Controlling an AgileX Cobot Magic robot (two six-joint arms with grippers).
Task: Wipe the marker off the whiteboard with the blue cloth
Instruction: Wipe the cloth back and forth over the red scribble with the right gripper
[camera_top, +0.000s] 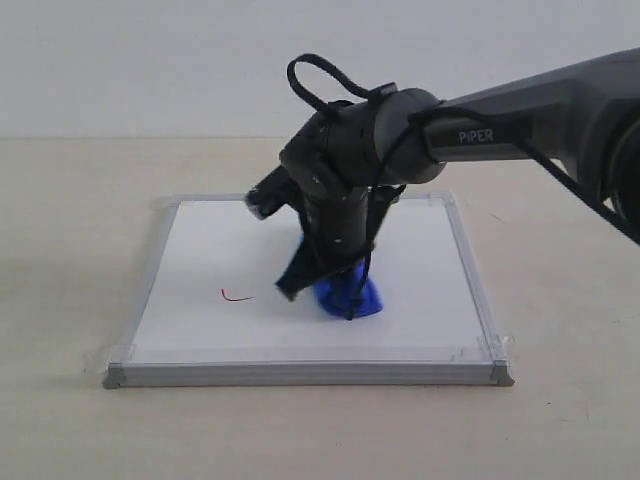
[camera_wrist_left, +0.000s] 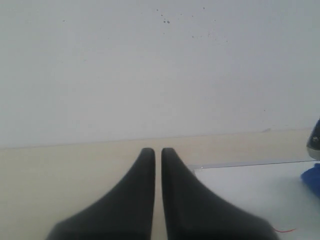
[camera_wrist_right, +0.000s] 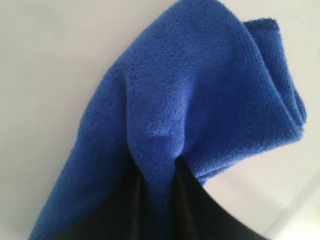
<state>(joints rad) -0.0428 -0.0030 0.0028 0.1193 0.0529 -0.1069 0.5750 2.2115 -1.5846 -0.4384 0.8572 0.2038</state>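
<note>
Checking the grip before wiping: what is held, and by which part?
Right gripper pinches the blue cloth by a bunched fold; left gripper holds nothing.

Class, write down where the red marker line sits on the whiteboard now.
On the left half of the whiteboard in the exterior view, the marker lies left of the blue cloth, apart from it.

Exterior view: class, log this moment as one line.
right gripper: jaws shut on blue microfibre cloth | cloth on square white metal-framed whiteboard | thin red marker line: unwiped | left gripper: shut, empty
</note>
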